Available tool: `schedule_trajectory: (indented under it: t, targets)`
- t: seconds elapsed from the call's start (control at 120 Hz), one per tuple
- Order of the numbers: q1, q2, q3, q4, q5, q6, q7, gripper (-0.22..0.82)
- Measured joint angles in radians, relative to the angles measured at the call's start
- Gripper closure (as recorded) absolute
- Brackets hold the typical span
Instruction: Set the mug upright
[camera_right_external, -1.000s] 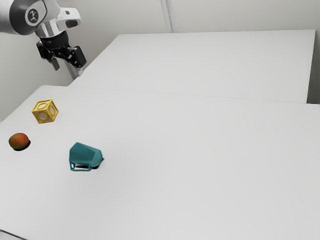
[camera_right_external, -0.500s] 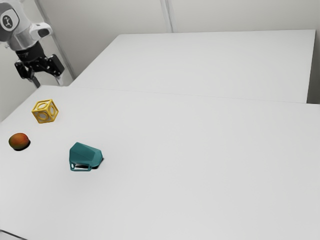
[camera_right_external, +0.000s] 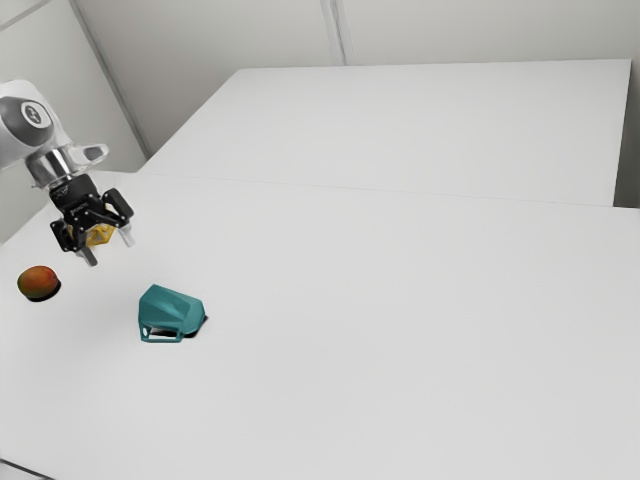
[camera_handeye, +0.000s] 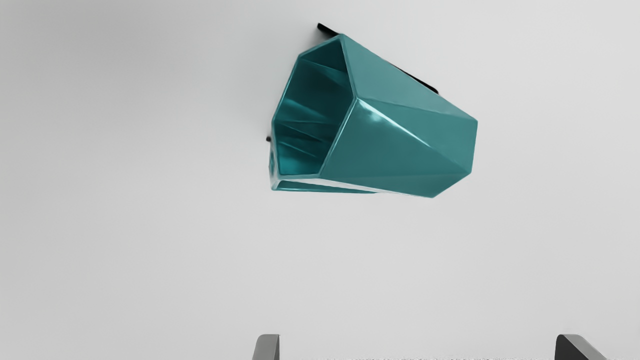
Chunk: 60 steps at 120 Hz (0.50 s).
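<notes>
Teal mug (camera_right_external: 174, 308) on its side, towards the worktop (camera_right_external: 400, 350) edge at the exterior view's left. My gripper (camera_right_external: 109, 251): fingers apart, empty. Probably light, stiff, slick, maybe breakable; I'd pinch the body, clear of the handle (camera_handeye: 325, 190).

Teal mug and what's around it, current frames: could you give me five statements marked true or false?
1. The mug lies on its side. True.
2. In the exterior view, the gripper partly hides the yellow cube. True.
3. The gripper is shut on the mug. False: it is open, apart from the mug.
4. The mango is nearer the exterior view's left edge than the mug. True.
5. The wrist view hides the mug's mouth. False: it shows there.
</notes>
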<state>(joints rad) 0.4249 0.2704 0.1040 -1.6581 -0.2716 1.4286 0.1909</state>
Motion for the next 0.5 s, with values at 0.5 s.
schedule_trajectory:
  t: [0.5]
  targets:
    - [0.06,0.208,0.001,0.056,-0.162,0.019,0.194,0.0]
